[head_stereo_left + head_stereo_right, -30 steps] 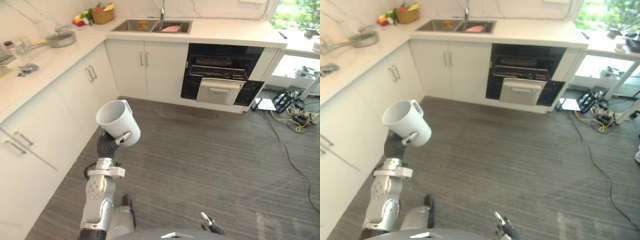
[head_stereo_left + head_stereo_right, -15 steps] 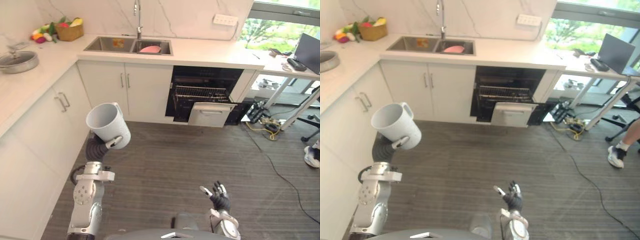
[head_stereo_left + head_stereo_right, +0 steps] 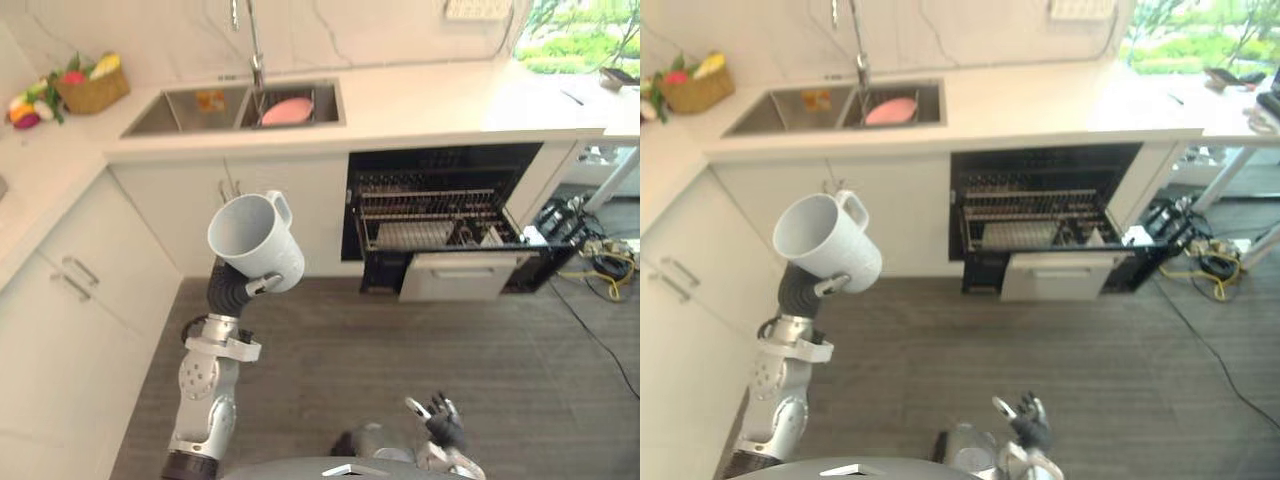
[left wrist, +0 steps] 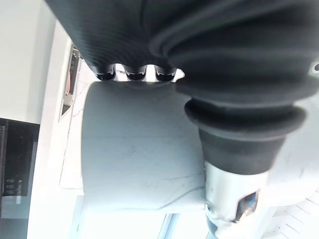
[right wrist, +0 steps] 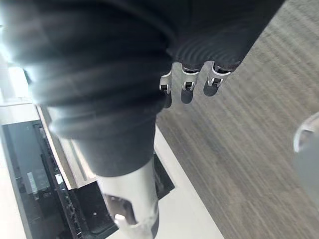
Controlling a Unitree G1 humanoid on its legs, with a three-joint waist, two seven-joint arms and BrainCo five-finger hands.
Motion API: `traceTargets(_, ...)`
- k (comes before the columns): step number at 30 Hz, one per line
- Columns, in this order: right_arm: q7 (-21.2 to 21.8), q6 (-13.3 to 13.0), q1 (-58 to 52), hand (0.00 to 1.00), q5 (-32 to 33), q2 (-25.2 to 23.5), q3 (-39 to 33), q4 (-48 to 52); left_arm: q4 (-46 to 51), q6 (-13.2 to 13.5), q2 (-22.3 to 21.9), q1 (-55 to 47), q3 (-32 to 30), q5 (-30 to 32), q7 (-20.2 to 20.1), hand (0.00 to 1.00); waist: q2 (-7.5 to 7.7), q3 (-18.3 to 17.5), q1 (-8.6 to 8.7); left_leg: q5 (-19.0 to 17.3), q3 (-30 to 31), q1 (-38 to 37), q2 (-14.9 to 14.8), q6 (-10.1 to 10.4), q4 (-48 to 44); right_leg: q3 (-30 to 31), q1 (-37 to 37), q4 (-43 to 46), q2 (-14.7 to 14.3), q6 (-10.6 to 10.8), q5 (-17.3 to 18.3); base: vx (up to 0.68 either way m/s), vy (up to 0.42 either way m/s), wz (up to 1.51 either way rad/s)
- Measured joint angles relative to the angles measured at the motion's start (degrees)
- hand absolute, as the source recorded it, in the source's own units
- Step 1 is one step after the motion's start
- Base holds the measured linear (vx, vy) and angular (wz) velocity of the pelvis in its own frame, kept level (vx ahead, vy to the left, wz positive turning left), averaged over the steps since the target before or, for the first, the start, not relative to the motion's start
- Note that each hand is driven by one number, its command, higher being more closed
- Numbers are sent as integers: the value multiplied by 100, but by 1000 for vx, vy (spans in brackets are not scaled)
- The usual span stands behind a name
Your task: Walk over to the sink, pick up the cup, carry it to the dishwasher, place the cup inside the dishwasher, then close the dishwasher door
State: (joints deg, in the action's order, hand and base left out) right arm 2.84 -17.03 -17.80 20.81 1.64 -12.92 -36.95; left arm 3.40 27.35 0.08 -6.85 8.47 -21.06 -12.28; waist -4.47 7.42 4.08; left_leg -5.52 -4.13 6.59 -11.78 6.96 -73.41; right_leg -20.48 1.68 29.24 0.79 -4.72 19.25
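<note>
My left hand [image 3: 262, 287] is shut on a large white cup [image 3: 255, 240], holding it raised and tilted with its handle [image 3: 281, 207] toward the cabinets. In the left wrist view the cup's wall [image 4: 134, 159] sits against my fingers [image 4: 134, 73]. The dishwasher [image 3: 450, 225] is straight ahead under the counter, its door [image 3: 462, 276] dropped open and its rack [image 3: 430, 212] pulled out. My right hand [image 3: 440, 425] hangs low with relaxed fingers and holds nothing. The sink [image 3: 240, 105] lies behind the cup, with a pink thing [image 3: 286, 110] in its basin.
White cabinets [image 3: 90, 290] run along the left and turn a corner under the sink. A basket of toy fruit [image 3: 85, 85] stands on the counter's far left. Cables and a power strip [image 3: 600, 265] lie on the grey floor [image 3: 480, 370] at the right.
The camera has moved closer to the counter and turned; the dishwasher and sink now look nearer and more head-on. My left hand still holds the cup up; my right hand sits lower.
</note>
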Motion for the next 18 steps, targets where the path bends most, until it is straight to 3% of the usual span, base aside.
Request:
traceTargets(1, 0, -162, 32, 0, -46, 68, 31, -5, 3, 0, -16, -45, -66, 0, 50, 100, 8, -4, -113, -199, -154, 384, -12, -255, 287, 115, -325, -355, -18, 58, -21, 523, -65, -50)
traceTargets(2, -3, -333, 165, 0, -47, 160, 140, 27, 6, -2, -26, -133, -192, -4, 118, 100, 38, -20, -245, -402, -348, 697, 23, -309, 911, 328, -556, -682, -7, 131, -87, 620, -64, -72)
traceTargets(3, -21, -435, 260, 0, -48, 195, 199, 80, 10, -3, -20, -180, -240, -3, 185, 100, 50, -25, -337, -487, -444, 775, 44, -324, 1423, 468, -639, -844, 5, 170, -117, 621, -7, -99)
traceTargets(4, -74, -588, 402, 0, -95, 265, 385, 420, 20, -5, -31, -270, -388, 1, 253, 100, 67, -20, -452, -556, -550, 896, 94, -342, 2513, 719, -795, -1060, 35, 218, -142, 534, 62, -94)
traceTargets(6, -197, -782, 571, 0, -101, 321, 713, 1206, 51, -10, -30, -443, -537, 4, 362, 100, 152, 3, -499, -411, -521, 929, 298, -294, 4219, 1006, -979, -1145, 198, 385, -58, 551, 113, -82)
traceTargets(8, -448, -1176, 657, 0, -212, 336, 818, 2055, 67, -25, -31, -663, -581, 39, 396, 100, 244, 10, -557, 449, -481, 908, 597, -231, 5837, 1284, -1331, -1140, 471, 755, 153, 544, 195, -59)
traceTargets(9, -492, -1298, 661, 0, -288, 348, 807, 2198, 98, -24, -27, -724, -582, 47, 393, 100, 238, 2, -578, 737, -475, 854, 644, -252, 6090, 1360, -1422, -1123, 502, 875, 222, 546, 264, -52)
traceTargets(10, -571, -1528, 632, 0, -385, 383, 805, 2442, 211, -14, -30, -907, -580, 45, 366, 100, 115, -76, -605, 1551, -398, 840, 603, -433, 6267, 1496, -1619, -1025, 495, 1105, 382, 669, 321, -36)
traceTargets(11, -695, -1615, 666, 0, -453, 161, 814, 2497, 168, -7, 136, -933, -621, 41, 336, 100, 531, -139, -595, 1145, -553, 856, 890, -575, 5790, 1637, -1683, -854, 867, 1182, 416, 557, 266, -31)
traceTargets(13, -746, -1940, 681, 0, -549, -27, 809, 2667, 185, -2, 221, -964, -606, 50, 326, 100, 748, -191, -606, 590, -601, 911, 1051, -703, 5362, 1718, -1611, -548, 1063, 1239, 25, 535, 255, -3)
traceTargets(14, -788, -2039, 704, 0, -549, -48, 807, 2736, 186, -2, 217, -964, -600, 53, 326, 100, 771, -204, -596, 460, -624, 897, 1088, -751, 5286, 1748, -1544, -403, 1113, 1245, -132, 613, 328, 6)
traceTargets(17, -989, -2408, 834, 0, -529, -149, 700, 2989, 303, -13, 171, -965, -530, 114, 270, 100, 770, -205, -533, 42, -721, 511, 1377, -1012, 5292, 1928, -1124, 802, 1400, 1300, -1192, 458, 286, 8)
traceTargets(18, -1101, -2484, 879, 0, -538, -162, 694, 2985, 433, -18, 172, -951, -504, 115, 174, 100, 772, -209, -508, -67, -755, 258, 1517, -1116, 5433, 1987, -810, 1470, 1544, 1390, -1818, 368, 234, 1)
